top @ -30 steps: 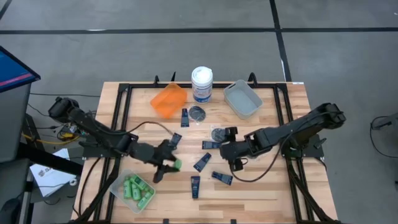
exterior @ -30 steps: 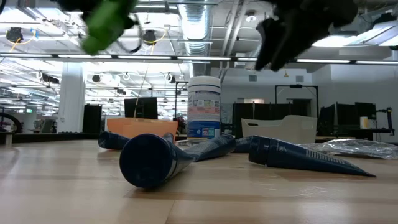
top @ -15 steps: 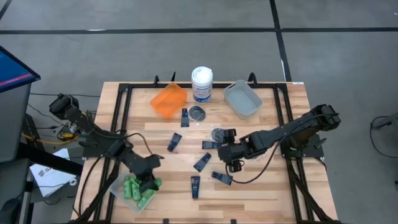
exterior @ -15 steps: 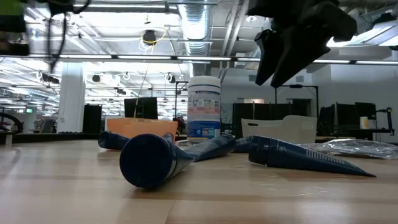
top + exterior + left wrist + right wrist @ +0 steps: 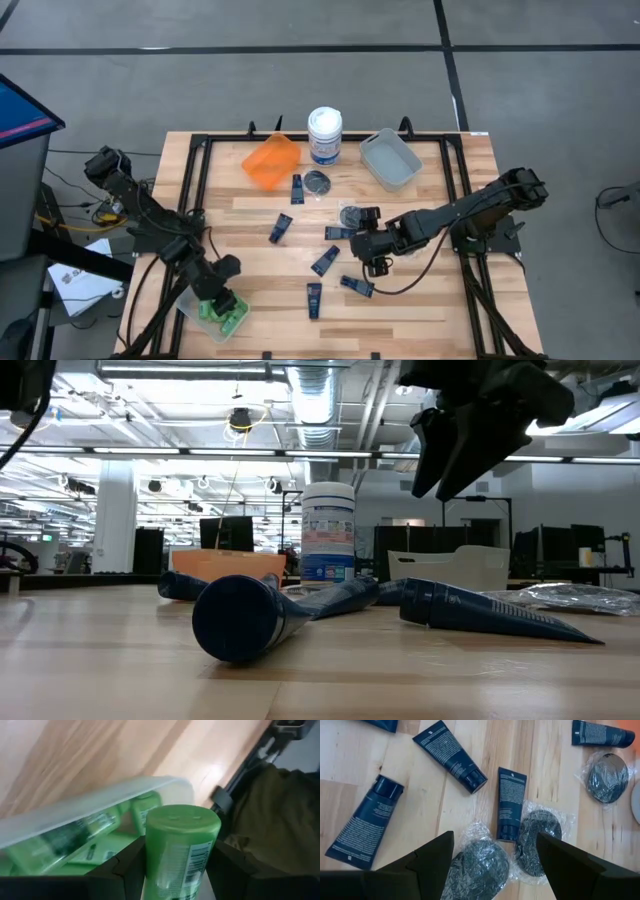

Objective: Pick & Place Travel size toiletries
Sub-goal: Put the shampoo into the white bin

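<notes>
Holding a green bottle [image 5: 180, 852] clamped in my left gripper [image 5: 222, 300], I see it poised over the clear bin [image 5: 192, 296] of green bottles at the table's front-left corner. My right gripper [image 5: 492, 857] hangs mid-table with fingers wide apart above navy tubes [image 5: 511, 802] and wrapped grey pots [image 5: 479, 866].
</notes>
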Robot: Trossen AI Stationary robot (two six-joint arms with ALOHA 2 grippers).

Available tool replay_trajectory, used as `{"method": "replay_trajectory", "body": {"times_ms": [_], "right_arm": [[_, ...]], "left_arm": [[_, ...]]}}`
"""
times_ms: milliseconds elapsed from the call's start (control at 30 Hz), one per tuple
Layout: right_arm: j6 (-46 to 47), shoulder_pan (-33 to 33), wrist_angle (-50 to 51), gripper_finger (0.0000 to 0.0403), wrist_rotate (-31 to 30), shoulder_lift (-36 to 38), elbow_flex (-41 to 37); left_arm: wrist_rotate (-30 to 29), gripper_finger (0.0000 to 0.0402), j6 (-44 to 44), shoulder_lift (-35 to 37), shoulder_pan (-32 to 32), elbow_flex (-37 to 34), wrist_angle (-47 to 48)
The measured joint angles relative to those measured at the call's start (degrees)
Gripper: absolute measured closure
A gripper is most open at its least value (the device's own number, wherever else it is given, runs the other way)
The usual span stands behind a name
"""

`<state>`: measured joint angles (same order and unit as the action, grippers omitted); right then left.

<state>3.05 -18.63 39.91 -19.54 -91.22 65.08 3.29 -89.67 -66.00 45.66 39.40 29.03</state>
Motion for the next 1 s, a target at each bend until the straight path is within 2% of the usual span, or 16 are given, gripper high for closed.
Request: {"method": "replay_trajectory", "body": {"times_ms": [167,533,733,1000], "right_arm": [[0.00,0.00,0.19,0.0127,-0.01,0.00,0.00],[0.02,0.00,0.43,0.0127,-0.01,0.00,0.00],[0.02,0.00,0.59,0.0127,-0.01,0.02,0.00],[-0.02,0.04,0.84,0.0127,-0.01,0.02,0.00]], "left_arm": [[-0.06,0.0231,-2.21,0.00,0.60,0.00,0.14],[-0.05,0.0230,-0.75,-0.04,0.60,0.00,0.14],[0.21,0.0216,-0.64,-0.94,0.58,0.00,0.29],[9.10,0.0218,-0.61,-5.10,0.65,0.00,0.39]]}}
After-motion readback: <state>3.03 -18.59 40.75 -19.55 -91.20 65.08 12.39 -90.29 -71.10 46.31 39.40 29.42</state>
